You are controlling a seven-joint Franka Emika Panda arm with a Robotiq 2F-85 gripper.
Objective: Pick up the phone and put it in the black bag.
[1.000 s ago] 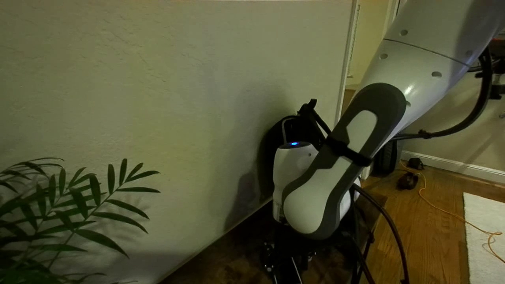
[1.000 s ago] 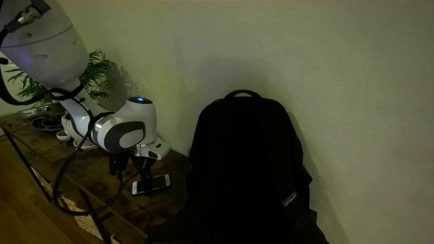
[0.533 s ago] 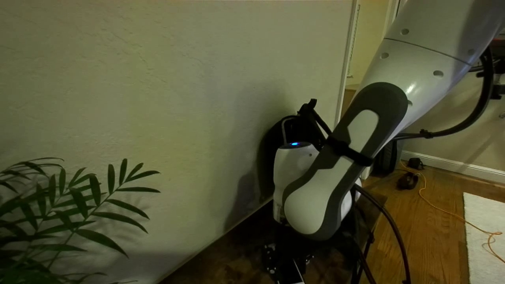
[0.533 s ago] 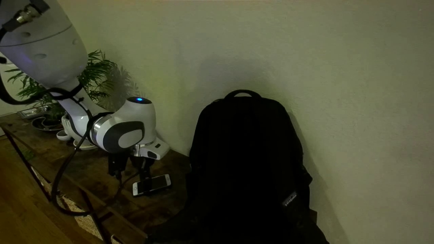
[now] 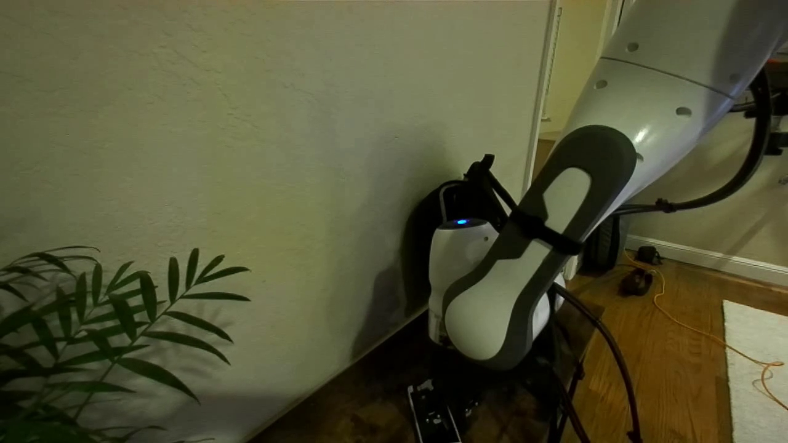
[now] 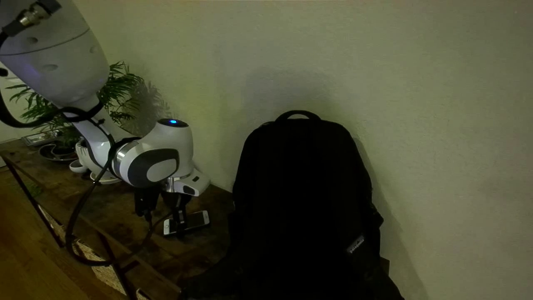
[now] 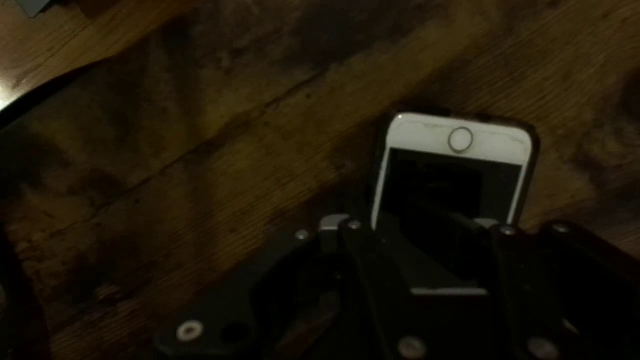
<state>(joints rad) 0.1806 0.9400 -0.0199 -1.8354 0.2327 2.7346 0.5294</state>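
The phone, white-framed with a dark screen, lies face up on the wooden table. Over it stands my gripper, its jaws partly closed. In the wrist view the left finger is beside the phone's left long edge, while the right one seems to overlap the screen. The tips are too dark to tell whether they grip. A dark finger crosses the phone in an exterior view, and the phone shows beneath the arm from another side. The black bag, a backpack, stands upright against the wall, right of the gripper.
Behind the arm a leafy plant stands on the table with a small white cup. A wall runs along the back. The arm's black cable loops past the table's front edge. Plant leaves fill a lower corner.
The jaws have drawn together around or over the phone. The phone has shifted slightly toward the wall and shows more of its edge. The arm has barely moved; the bag is unchanged.
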